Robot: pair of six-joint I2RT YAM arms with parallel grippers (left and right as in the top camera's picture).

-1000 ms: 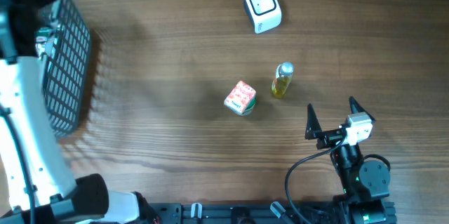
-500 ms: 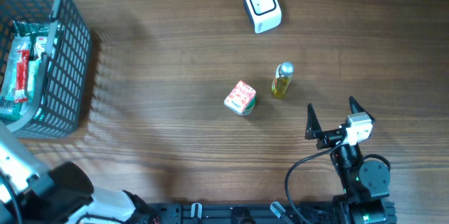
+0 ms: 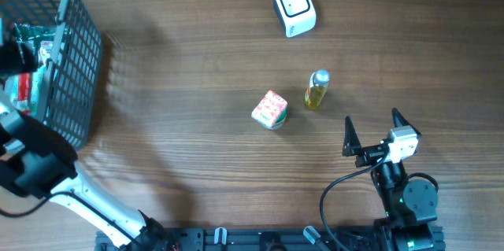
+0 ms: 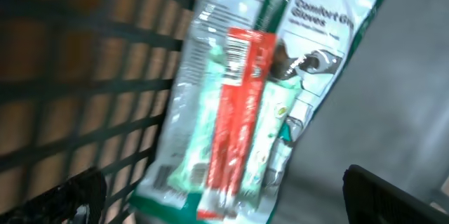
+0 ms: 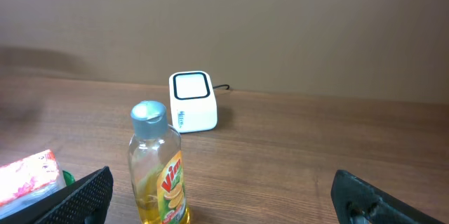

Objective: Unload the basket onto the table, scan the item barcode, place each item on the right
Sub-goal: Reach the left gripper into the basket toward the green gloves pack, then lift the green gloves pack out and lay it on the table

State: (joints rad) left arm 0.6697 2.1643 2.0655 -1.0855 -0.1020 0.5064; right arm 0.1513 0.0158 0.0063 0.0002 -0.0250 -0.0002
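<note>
Brown wood-grain tabletop (image 3: 189, 149), shown from overhead and from both wrists. Left edge: one dark wire-mesh basket (image 3: 79, 70), cut off by the frame, holding flat plastic packets (image 4: 231, 112) (a green-and-white glove packet and a red-and-green one overlap; the total cannot be counted). The left fingers (image 4: 70, 196) hang over the inside of the basket, spread as wide as they go with nothing between them, one tip on either side of the packets below. Far edge, right of centre: one white cube-shaped barcode scanner (image 3: 294, 7), its cable running off the top. Near the centre: one small red-and-white carton (image 3: 270, 109) and one clear bottle of yellow liquid with a silver cap (image 3: 317, 90), upright, just beside each other but apart; the bottle stands roughly between the scanner and the right fingers (image 3: 349, 137). These sit about midway between the far and near edges, right of centre, spread wide and empty, pointing toward the bottle and well short of it. A broad stretch of bare wood separates basket from carton; another lies to the right of bottle and scanner.
</note>
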